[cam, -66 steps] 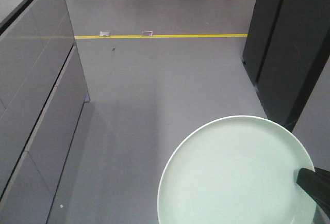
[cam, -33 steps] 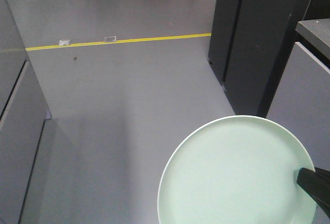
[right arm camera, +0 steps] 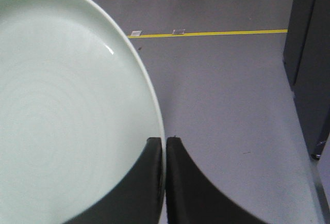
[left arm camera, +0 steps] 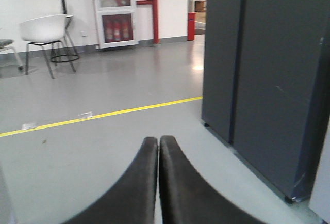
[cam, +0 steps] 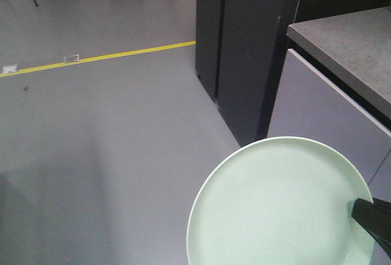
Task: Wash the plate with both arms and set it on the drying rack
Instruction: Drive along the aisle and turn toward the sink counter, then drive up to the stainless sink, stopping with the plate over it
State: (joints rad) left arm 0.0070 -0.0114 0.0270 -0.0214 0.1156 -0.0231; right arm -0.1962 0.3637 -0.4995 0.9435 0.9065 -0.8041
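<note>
The pale mint-green plate is held up over the floor and fills the lower right of the front view; in the right wrist view the plate covers the left half. My right gripper is shut on the plate's rim, one jaw on each face, and it shows as a dark tip at the plate's right edge. My left gripper is shut with nothing between its jaws, pointing across the floor. The drying rack is out of view.
A tall dark cabinet stands ahead. To the right is a grey counter with pale fronts below. A yellow floor line crosses the grey floor. A white chair stands far off.
The whole scene has slid left in the front view: the left-hand cabinets are gone, the dark cabinet and the counter have come in from the right. The plate keeps its place in the right gripper.
</note>
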